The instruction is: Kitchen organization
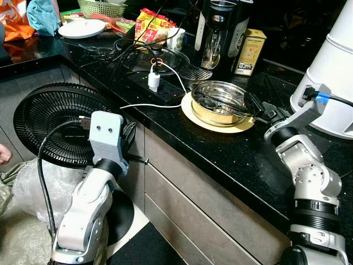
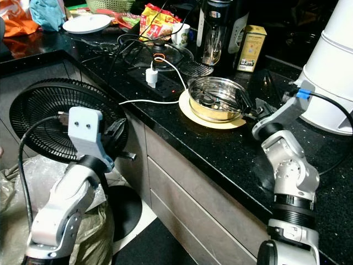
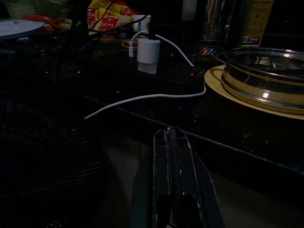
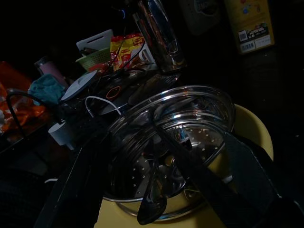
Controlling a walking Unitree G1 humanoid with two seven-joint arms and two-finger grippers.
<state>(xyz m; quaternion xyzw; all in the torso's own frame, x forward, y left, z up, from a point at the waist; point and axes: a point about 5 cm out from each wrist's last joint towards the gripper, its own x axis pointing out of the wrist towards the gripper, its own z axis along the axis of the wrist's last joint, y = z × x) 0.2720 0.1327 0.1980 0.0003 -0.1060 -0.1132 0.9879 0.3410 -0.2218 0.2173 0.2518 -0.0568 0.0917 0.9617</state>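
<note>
A steel steamer pot (image 1: 218, 102) stands on a yellow plate (image 1: 220, 126) on the black counter (image 1: 231, 160). In the right wrist view its perforated insert and a dark utensil (image 4: 152, 202) show inside. My right gripper (image 1: 252, 106) is at the pot's right rim, open. My left gripper (image 3: 172, 137) is shut on nothing. It hovers in front of the counter edge, a little above the counter top, pointing toward the power strip (image 3: 161, 73).
A white charger (image 1: 154, 81) and cables lie on the power strip left of the pot. Behind stand a glass lid (image 1: 160, 58), a kettle (image 1: 218, 33) and a yellow box (image 1: 249, 52). A white appliance (image 1: 336, 72) is at the right, a black fan (image 1: 55, 121) by the cabinet.
</note>
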